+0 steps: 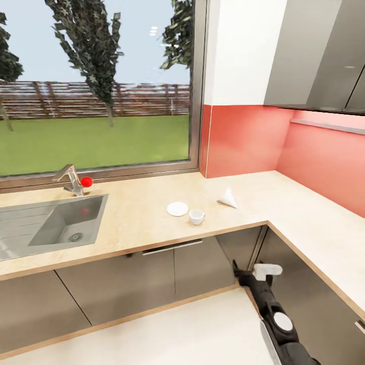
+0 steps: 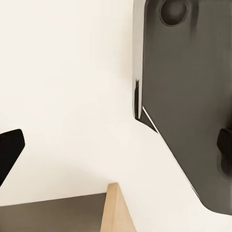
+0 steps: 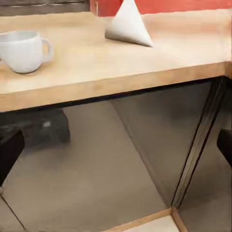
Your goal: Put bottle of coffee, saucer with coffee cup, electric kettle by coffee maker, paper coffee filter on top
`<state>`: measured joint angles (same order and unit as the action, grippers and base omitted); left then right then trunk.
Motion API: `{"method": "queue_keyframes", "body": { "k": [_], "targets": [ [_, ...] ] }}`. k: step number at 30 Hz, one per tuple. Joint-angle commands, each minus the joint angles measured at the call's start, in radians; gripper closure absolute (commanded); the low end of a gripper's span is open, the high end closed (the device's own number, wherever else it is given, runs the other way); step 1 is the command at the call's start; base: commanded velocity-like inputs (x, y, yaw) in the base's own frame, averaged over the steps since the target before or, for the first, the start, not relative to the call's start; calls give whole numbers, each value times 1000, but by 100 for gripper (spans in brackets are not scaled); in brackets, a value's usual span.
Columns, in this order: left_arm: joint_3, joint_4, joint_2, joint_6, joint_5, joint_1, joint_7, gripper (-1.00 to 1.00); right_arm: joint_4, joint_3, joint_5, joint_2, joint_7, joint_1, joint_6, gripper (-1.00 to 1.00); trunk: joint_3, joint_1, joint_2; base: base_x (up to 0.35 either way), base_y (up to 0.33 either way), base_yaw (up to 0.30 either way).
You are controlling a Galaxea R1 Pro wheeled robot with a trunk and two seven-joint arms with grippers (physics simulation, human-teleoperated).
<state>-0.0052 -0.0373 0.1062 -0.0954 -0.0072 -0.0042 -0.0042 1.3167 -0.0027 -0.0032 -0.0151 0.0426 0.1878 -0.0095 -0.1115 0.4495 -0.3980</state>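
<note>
Now the countertop (image 1: 132, 223) carries the saucer (image 1: 177, 209), with the cup (image 1: 196, 217) just right of it and nearer, apart from it. Farther right the paper filter (image 1: 229, 198) lies tipped over. Below the counter edge the right gripper (image 1: 237, 268) hangs empty, fingers spread. Left gripper's dark fingers (image 2: 8, 150) also stand apart over pale floor.

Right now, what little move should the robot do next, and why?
Probably raise the right gripper toward the paper filter. It hangs open below the kitchen countertop edge, and the filter lies on the counter, not on the coffee maker.
</note>
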Motion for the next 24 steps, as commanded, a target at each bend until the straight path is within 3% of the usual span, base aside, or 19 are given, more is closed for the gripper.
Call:
{"method": "queue_keyframes", "body": {
  "k": [1, 6, 11, 12, 13, 14, 24],
  "targets": [
    [-1, 0, 0, -3, -1, 0, 0, -100, 7, 0, -1, -1, 14, 17, 3, -100, -2, 1, -2, 0, 0, 0],
    [-3, 3, -2, -1, -2, 0, -2, -100, -10, 2, -1, -11, 92, 217, 98, -100, -2, 1, -2, 0, 0, 0],
    [-4, 3, -7, 0, 0, 0, -4, -100, -193, 3, -1, -16, 104, 463, 140, -100, -2, 1, -2, 0, 0, 0],
    [-3, 3, -8, 3, 1, 0, -8, -100, -328, 3, -1, -18, 105, 602, 147, -100, -2, 1, -2, 43, 0, 0],
    [-3, 4, -10, 8, 2, 0, -8, -100, -416, 3, -1, -19, 109, 687, 150, -100, -2, 1, -2, 143, 0, 0],
    [1, 21, -11, 12, 7, -1, 0, -100, -530, 4, -1, -37, 153, 797, 153, -100, -2, 1, -2, 311, 0, 0],
    [7, 63, -11, 13, 10, -1, 3, -100, -650, 4, 2, -43, 161, 809, 149, -100, -1, 1, -2, 332, 0, 0]
  ]
}}
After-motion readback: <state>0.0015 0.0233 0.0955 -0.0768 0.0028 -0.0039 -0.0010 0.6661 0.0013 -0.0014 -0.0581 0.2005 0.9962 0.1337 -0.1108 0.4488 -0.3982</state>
